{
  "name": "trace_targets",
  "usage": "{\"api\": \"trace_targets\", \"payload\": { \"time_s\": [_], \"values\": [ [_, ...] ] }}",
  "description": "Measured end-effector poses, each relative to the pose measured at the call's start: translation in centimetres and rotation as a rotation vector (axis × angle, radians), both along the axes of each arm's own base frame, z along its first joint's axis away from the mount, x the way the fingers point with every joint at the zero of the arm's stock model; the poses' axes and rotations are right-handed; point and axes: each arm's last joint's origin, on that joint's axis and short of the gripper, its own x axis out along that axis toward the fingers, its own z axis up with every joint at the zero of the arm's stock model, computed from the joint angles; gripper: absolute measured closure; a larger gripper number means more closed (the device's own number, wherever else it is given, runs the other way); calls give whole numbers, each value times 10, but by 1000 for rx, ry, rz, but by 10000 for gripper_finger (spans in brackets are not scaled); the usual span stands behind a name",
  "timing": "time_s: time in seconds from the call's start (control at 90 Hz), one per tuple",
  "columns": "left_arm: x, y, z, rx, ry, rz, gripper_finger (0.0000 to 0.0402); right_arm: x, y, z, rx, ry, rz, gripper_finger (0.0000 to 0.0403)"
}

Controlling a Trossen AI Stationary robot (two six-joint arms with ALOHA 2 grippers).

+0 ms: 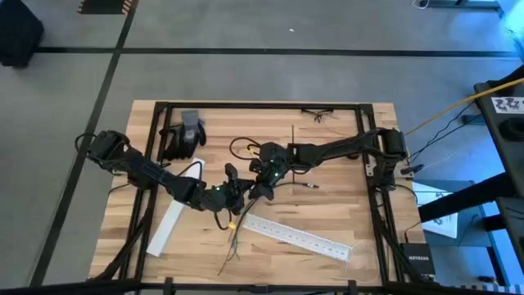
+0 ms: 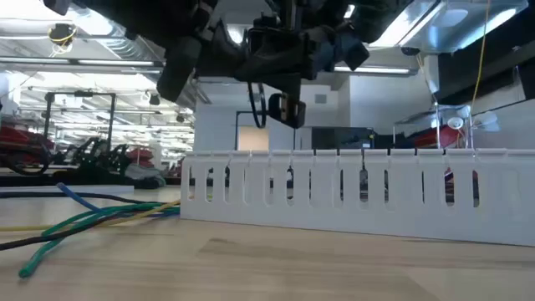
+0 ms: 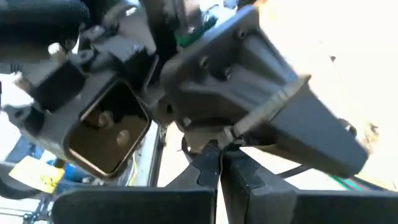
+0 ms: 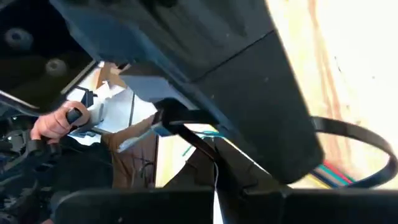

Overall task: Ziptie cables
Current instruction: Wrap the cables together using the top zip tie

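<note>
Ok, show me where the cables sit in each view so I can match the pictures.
High view: the cables trail from the table's middle toward its near edge.
Low view: coloured ends lie on the wood at the left.
Left wrist view: only a green sliver shows under a dark housing.
Right wrist view: coloured strands pass through a black loop.
Shared landmark, high and low views: the white perforated strip.

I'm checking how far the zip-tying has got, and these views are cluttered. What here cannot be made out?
- High view: where the left gripper and right gripper meet, the arms cover the cables; only their ends show.
- Low view: the white perforated strip blocks the table behind it; the grippers are cut by the top edge.
- Right wrist view: the black loop is partly hidden; closure unclear.
</note>
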Motion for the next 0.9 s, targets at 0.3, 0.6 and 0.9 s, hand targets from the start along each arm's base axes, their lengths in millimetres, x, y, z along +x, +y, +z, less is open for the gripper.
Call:
{"api": "trace_targets", "payload": {
  "time_s": [0.3, 0.6, 0.9],
  "values": [
    [0, 4, -3, -38, 0, 27, 401, -2, 3, 6, -34, -87, 103, 364],
    [2, 5, -3, -90, -14, 4, 401, -17, -8, 17, -201, -71, 93, 263],
    [3, 8, -3, -167, -47, 20, 401, -45, -13, 44, -439, -66, 129, 244]
  ]
}}
